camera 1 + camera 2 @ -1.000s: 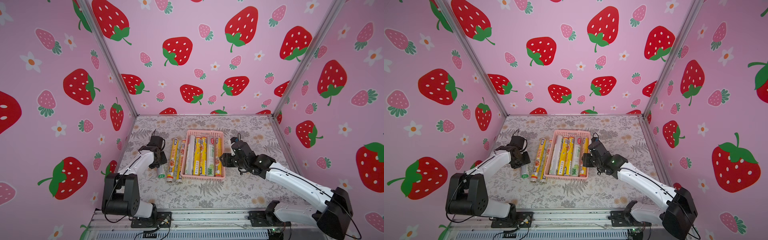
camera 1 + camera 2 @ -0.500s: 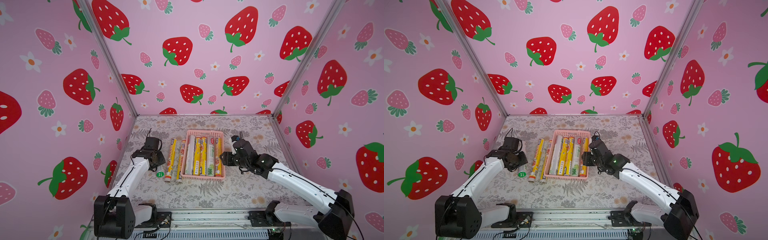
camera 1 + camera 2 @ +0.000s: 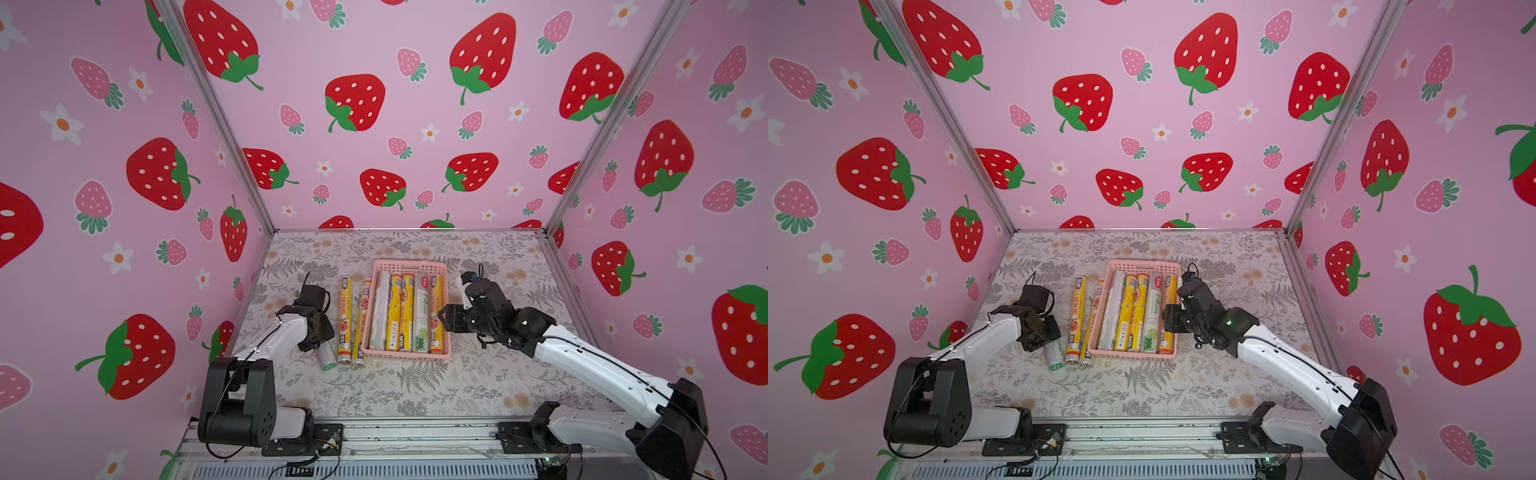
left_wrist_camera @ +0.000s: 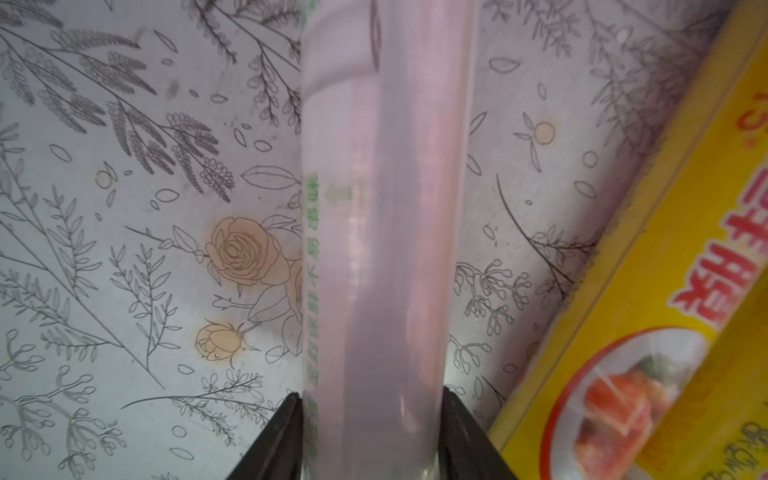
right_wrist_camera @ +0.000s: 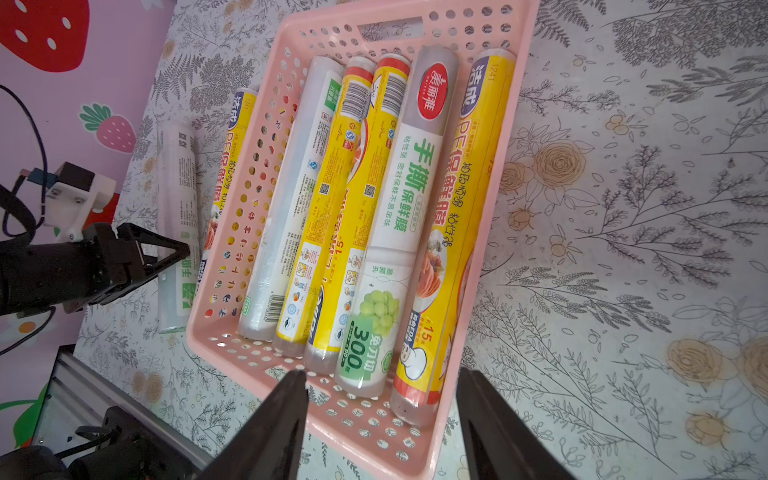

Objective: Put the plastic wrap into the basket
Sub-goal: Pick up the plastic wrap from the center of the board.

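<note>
Pink walls point(image 3: 104, 124) printed with strawberries closed in a flower-patterned desk point(image 3: 478, 386). The pale-pink basket point(image 3: 411, 264) stood in the middle of the desk, somewhat nearer its far edge than its near one. Five rolls of plastic wrap lay in it side by side, lengthwise. A clear roll point(image 3: 380, 309) lay against the left wall, followed by two yellow rolls point(image 3: 395, 311) and a white grape-print roll point(image 3: 422, 311). Against the right wall lay a yellow blue-label roll point(image 3: 435, 307).

Three rolls were outside, on the desk to the left of the basket and parallel to it. One yellow food-picture roll point(image 3: 360, 320) lay just beside the left wall. A second yellow food-picture roll point(image 3: 345, 320) lay next to that one. Farthest left was a white green-print roll point(image 3: 327, 358). In both top views only its near end showed from under the left gripper point(image 3: 318, 341).

In the left wrist view the black fingers point(image 4: 274, 440) pressed against both sides of that white roll, grasping it. I could not tell whether it rested on the desk or hung just clear of it.

The right gripper point(image 3: 445, 322) hung just beside the basket's right wall, toward the near end. Its fingers point(image 5: 282, 424) were spread apart with nothing clamped between them.
</note>
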You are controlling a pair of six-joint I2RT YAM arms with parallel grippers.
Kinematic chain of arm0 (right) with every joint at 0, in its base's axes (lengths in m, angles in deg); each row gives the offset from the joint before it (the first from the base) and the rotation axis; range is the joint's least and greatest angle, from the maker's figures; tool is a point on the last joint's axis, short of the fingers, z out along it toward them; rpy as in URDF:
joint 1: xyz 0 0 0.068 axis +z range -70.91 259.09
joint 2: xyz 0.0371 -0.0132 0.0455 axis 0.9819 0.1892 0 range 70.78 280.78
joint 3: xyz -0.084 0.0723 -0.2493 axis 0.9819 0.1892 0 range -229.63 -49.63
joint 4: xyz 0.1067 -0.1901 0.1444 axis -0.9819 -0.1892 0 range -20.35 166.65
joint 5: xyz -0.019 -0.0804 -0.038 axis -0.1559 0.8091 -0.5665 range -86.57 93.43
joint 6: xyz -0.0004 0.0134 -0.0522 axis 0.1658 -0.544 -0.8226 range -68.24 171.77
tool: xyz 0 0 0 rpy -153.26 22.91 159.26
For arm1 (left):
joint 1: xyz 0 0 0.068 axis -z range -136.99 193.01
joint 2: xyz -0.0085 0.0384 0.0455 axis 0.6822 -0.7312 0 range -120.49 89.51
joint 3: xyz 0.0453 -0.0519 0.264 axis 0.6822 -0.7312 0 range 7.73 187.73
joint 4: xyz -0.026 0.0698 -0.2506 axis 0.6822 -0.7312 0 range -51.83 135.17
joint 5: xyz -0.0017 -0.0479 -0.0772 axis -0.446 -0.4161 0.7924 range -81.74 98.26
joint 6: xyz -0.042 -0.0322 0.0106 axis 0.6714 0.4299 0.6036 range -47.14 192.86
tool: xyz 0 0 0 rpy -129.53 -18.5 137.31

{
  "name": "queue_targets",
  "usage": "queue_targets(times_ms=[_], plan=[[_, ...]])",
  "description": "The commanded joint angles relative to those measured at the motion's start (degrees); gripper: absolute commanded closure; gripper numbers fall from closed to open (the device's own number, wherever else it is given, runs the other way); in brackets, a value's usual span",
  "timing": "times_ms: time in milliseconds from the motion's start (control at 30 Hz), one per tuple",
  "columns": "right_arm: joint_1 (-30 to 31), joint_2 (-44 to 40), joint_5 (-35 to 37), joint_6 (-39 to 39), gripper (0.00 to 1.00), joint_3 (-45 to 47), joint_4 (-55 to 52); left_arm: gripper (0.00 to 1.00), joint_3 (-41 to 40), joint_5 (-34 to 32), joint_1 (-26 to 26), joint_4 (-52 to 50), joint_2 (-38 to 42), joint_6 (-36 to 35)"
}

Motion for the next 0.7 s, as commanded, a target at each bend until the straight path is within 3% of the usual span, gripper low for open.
queue_targets(times_ms=[0,67,367,567,667], plan=[[0.03,0.39,-0.36,-0.20,0.38,-0.02,-0.69,0.45,-0.84,-1.93,-0.04,1.74,-2.93,1.09],[0.06,0.53,-0.17,-0.26,0.38,0.07,-0.73,0.41,-1.11,-1.99,-0.04,2.24,-4.19,1.20],[0.08,2.04,-0.32,-0.52,0.38,-0.02,-0.58,0.40,-1.93,-0.19,-0.17,3.10,-4.93,0.90],[0.07,1.81,0.05,-0.62,0.38,-0.02,-0.30,0.49,-1.24,-1.21,-0.16,1.35,-5.99,1.52],[0.02,1.46,0.18,-0.87,0.38,-0.19,-0.41,0.49,-0.55,-1.51,-0.14,-0.01,-3.51,1.60]])
